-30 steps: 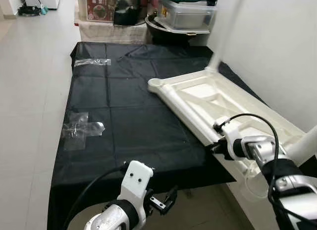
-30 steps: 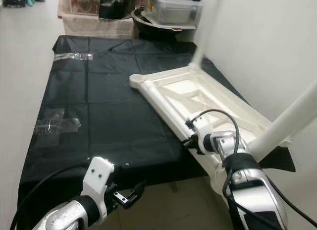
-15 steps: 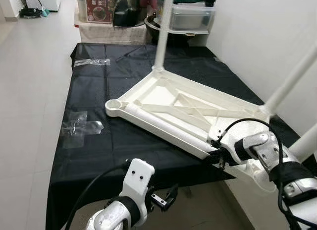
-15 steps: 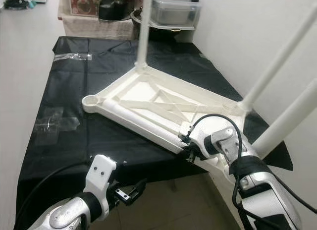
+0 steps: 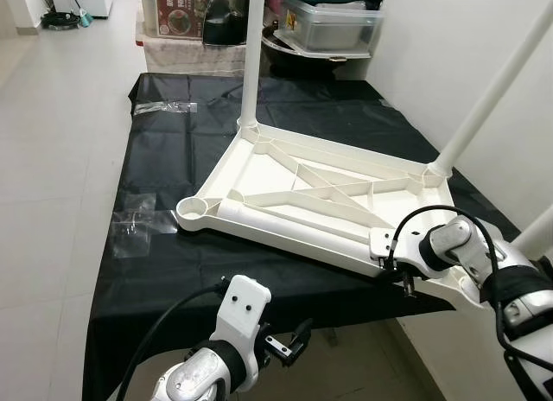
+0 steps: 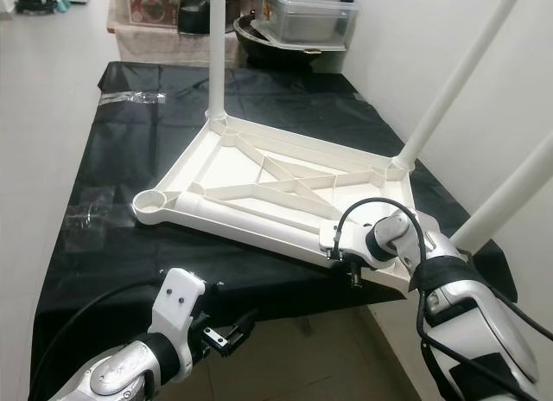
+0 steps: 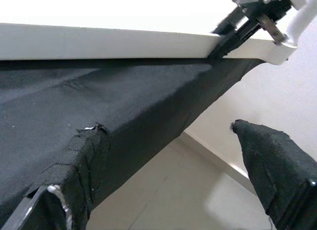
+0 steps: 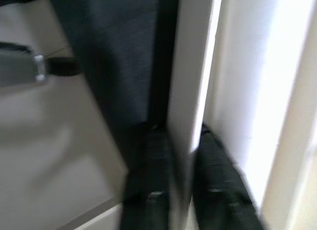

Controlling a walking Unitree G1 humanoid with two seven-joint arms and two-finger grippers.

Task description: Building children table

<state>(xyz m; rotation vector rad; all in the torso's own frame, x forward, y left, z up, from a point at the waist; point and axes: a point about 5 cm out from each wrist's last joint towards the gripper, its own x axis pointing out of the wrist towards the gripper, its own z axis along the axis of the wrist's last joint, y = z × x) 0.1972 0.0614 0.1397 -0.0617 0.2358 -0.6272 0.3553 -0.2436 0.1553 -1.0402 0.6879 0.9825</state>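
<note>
Right wrist view shows the right gripper (image 8: pixel 171 190) clamped on the thin white edge of the table top (image 5: pixel 320 189), one black finger (image 8: pixel 148 175) on each side of the rim. Seen from the head, that gripper (image 5: pixel 393 276) grips the near right corner of the top, which juts past the edge of the black cloth (image 5: pixel 207 142).

The table top lies upside down on the cloth, ribbed underside up. Three white legs stand up from it: one leg (image 6: pixel 216 47) at the far left corner, a second leg (image 6: pixel 454 90) at the far right corner, and a third leg (image 6: pixel 510 202) rising just behind the right arm. The near left corner socket (image 5: pixel 195 210) has no leg in it.

The left gripper (image 5: pixel 289 345) hangs in front of the cloth's near edge and about level with it, over the tiled floor (image 5: pixel 52 159); its fingers (image 7: pixel 277 170) stand apart with nothing between them.

Crumpled clear plastic (image 5: pixel 134 224) lies on the cloth's left side, right beside the top. Boxes and a lidded bin (image 5: pixel 333 25) stand beyond the far end.
</note>
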